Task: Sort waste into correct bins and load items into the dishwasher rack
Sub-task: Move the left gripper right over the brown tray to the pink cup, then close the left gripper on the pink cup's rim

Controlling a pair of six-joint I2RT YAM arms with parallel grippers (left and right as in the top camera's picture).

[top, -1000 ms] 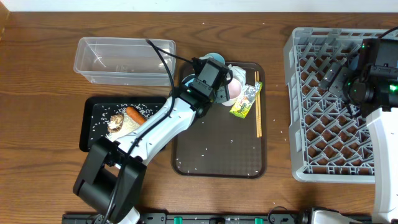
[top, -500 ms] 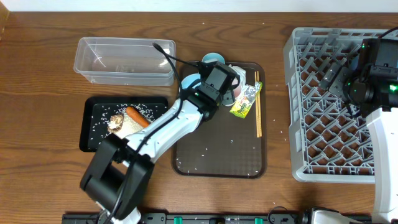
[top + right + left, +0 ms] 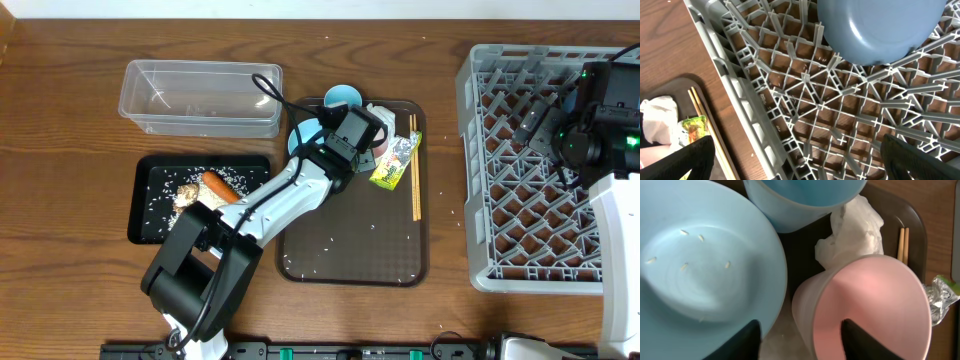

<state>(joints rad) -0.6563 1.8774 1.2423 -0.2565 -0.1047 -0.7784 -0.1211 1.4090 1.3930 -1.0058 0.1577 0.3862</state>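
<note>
On your dark wood table (image 3: 60,250), the left hand (image 3: 802,336) straddles the pink cup (image 3: 875,300) unclamped; the right hand (image 3: 800,155) is spread wide.

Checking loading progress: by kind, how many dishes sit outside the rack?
Plates: 1, the blue plate
Cups: 2, the light-blue cup and the pink cup
Chopstick pairs: 1, the chopsticks
Total: 4

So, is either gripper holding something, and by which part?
Nothing clearly yet. The left gripper straddles the pink cup at its rim, not shut on it; the right gripper is open and empty.
</note>
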